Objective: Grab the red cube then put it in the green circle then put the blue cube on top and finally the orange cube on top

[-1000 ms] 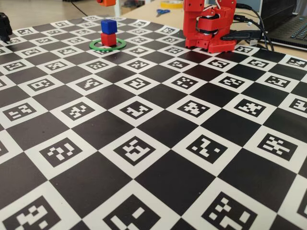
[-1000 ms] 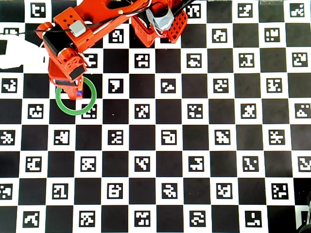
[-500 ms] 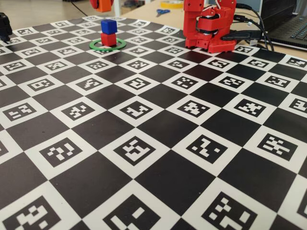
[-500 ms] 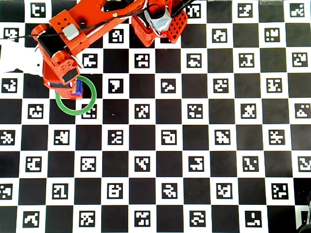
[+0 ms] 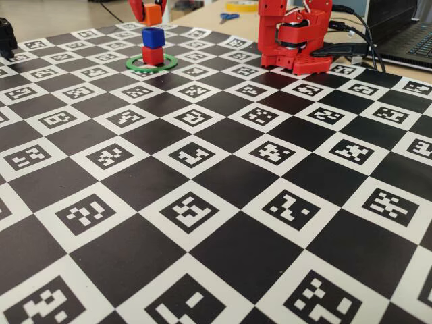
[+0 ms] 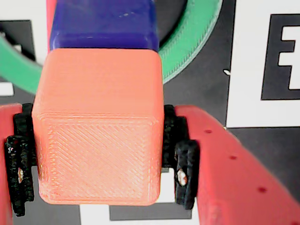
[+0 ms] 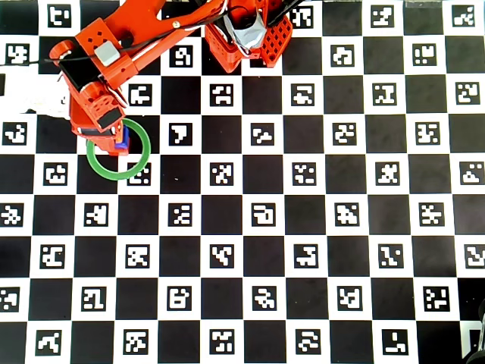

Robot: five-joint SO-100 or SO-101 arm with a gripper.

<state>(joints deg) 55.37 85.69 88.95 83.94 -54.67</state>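
Lower now at the fixed view's top left, the red gripper [image 5: 152, 13] pinches the small bright orange plastic cube [image 6: 99, 126] just above the deep-blue plastic cube [image 5: 153, 36], which sits on the matte red cube [image 5: 152, 55] inside the flat green ring [image 5: 151, 65].

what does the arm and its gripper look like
The arm is built of bright red-orange printed plastic with boxy segments, and black cables run along its top in the overhead view. A small grey block sits on the wrist. The gripper has two red fingers dotted with small holes and lined with black ridged pads. The base is the same red.
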